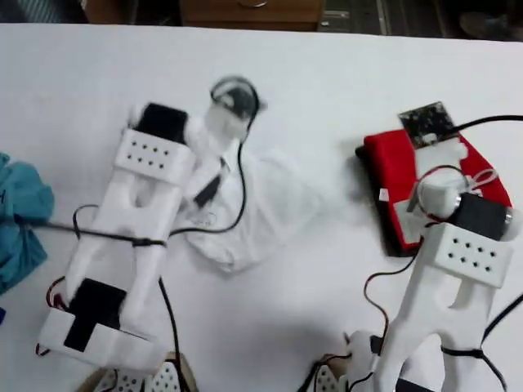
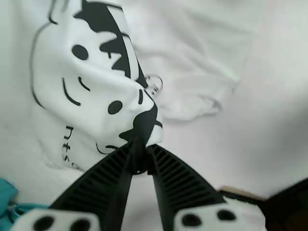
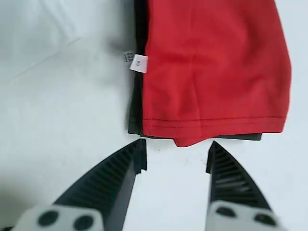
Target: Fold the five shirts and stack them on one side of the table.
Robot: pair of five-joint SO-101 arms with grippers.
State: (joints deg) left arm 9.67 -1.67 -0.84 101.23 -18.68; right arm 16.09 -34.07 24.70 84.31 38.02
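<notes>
White tabletop (image 1: 327, 90), wooden cabinet (image 1: 249, 12) beyond; left gripper (image 2: 139, 159) pinched on white cartoon-printed shirt (image 2: 91, 101), drawing plain from wrist; right gripper (image 3: 175, 154) spread near folded red shirt (image 3: 211, 62).

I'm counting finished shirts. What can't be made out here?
Red shirt: high view, right arm covers part; how many lie under it is unclear, right wrist view shows one dark layer.
Teal shirt: cut off by high view's left edge.
White shirt: high view, left arm hides part; its folds unclear.
</notes>
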